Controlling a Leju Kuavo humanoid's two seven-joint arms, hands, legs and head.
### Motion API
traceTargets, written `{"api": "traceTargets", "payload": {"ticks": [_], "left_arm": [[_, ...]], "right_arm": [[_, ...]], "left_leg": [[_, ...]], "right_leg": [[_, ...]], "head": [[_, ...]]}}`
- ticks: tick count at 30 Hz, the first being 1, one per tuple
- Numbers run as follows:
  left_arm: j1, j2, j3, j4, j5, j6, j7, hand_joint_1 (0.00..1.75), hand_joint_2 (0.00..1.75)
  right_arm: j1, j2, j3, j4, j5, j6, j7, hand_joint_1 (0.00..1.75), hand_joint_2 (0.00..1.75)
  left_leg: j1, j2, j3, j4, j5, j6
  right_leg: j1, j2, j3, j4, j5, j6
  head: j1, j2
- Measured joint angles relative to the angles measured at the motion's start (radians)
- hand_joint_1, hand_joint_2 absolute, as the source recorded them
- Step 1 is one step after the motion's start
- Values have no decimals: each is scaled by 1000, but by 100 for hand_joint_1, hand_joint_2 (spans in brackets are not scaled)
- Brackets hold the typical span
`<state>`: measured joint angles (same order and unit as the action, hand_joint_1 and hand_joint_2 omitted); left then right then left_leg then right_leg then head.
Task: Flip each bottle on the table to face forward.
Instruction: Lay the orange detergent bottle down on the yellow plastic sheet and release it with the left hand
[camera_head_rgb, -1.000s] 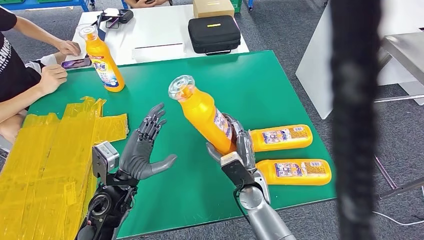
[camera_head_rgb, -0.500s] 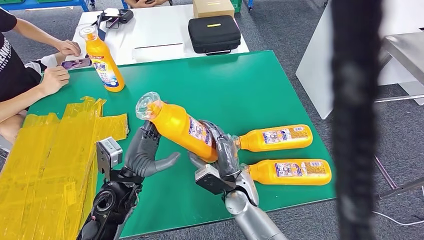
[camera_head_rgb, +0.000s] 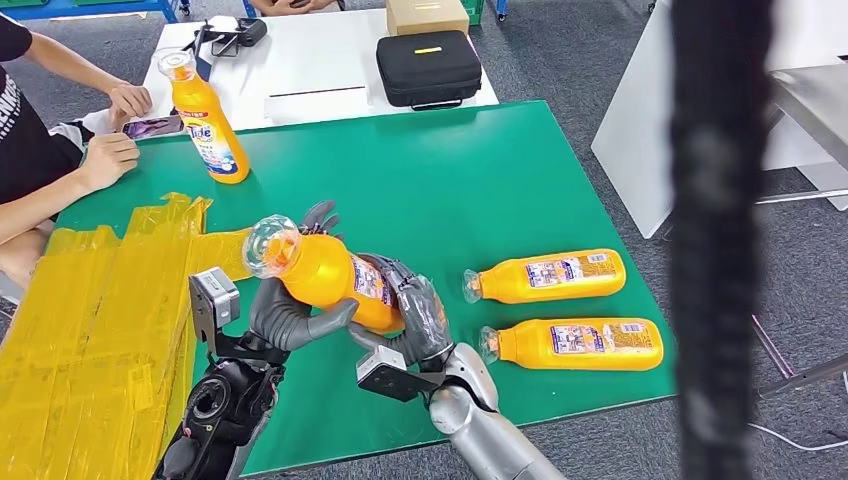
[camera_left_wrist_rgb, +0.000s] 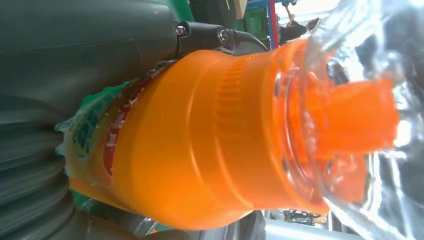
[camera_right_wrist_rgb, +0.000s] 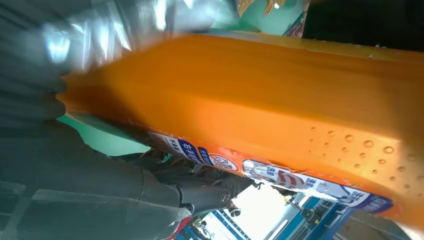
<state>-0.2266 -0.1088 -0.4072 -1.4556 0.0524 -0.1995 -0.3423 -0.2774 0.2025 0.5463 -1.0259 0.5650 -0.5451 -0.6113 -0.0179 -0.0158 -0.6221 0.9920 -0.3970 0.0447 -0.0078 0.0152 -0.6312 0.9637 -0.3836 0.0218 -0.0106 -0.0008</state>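
A green tabletop (camera_head_rgb: 480, 170) stands on grey carpet, with a white table (camera_head_rgb: 320, 60) behind it carrying a black zip case (camera_head_rgb: 428, 67) and a cardboard box (camera_head_rgb: 427, 14). Crumpled yellow plastic sheeting (camera_head_rgb: 90, 310) covers the left portion of the green surface.

Held bottle (camera_head_rgb: 325, 270): orange detergent bottle with a clear cap, lifted off the tabletop and tilted, cap end toward the left and slightly up. The right hand (camera_head_rgb: 415, 315) grips its lower body, fingers wrapped around the base end. The left hand (camera_head_rgb: 290, 310) meets the same bottle near the shoulder and neck: the thumb lies under the body and the fingers rise behind it, spread open. The left wrist view shows the bottle (camera_left_wrist_rgb: 210, 135) pressed against the palm, cap end outward. The right wrist view shows the bottle's flank and printed label (camera_right_wrist_rgb: 280, 180) close against that hand.

Two further orange bottles lie flat on the right side of the tabletop, caps pointing left, labels up: the rear one (camera_head_rgb: 548, 275) and the front one (camera_head_rgb: 575, 343), parallel and just apart.

One upright bottle (camera_head_rgb: 205, 120) stands near the far left edge, label visible.

A person sits at the far left; their hands (camera_head_rgb: 105, 155) rest by a phone (camera_head_rgb: 152, 126) near the upright bottle.
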Motion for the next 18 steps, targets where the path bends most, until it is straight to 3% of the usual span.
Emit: {"api": "traceTargets", "payload": {"ticks": [2, 6, 13, 17, 18], "left_arm": [[0, 0, 0, 1, 5, 0, 1, 3, 175], [0, 0, 1, 5, 21, 2, 5, 171, 175], [-1, 0, 10, 15, 68, 23, 3, 175, 175], [-2, 0, 15, 20, 90, 30, 2, 175, 175], [-2, 0, 16, 21, 93, 32, 2, 175, 175]], "right_arm": [[-6, 2, 9, 11, -2, 0, -3, 175, 175], [-15, 8, 29, 31, -7, 0, -7, 175, 175], [-33, 9, 56, 53, -30, -12, 6, 172, 175], [-35, 7, 67, 52, -39, -23, 12, 13, 175], [-35, 6, 70, 51, -41, -28, 13, 7, 175]], "left_leg": [[0, 0, 0, 0, 0, 0], [0, 0, 0, 0, 0, 0], [0, 0, 0, 0, 0, 0], [0, 0, 0, 0, 0, 0], [0, 0, 0, 0, 0, 0]], "right_leg": [[0, 0, 0, 0, 0, 0], [0, 0, 0, 0, 0, 0], [0, 0, 0, 0, 0, 0], [0, 0, 0, 0, 0, 0], [0, 0, 0, 0, 0, 0]], "head": [[0, 0], [0, 0], [0, 0], [0, 0], [0, 0]]}}
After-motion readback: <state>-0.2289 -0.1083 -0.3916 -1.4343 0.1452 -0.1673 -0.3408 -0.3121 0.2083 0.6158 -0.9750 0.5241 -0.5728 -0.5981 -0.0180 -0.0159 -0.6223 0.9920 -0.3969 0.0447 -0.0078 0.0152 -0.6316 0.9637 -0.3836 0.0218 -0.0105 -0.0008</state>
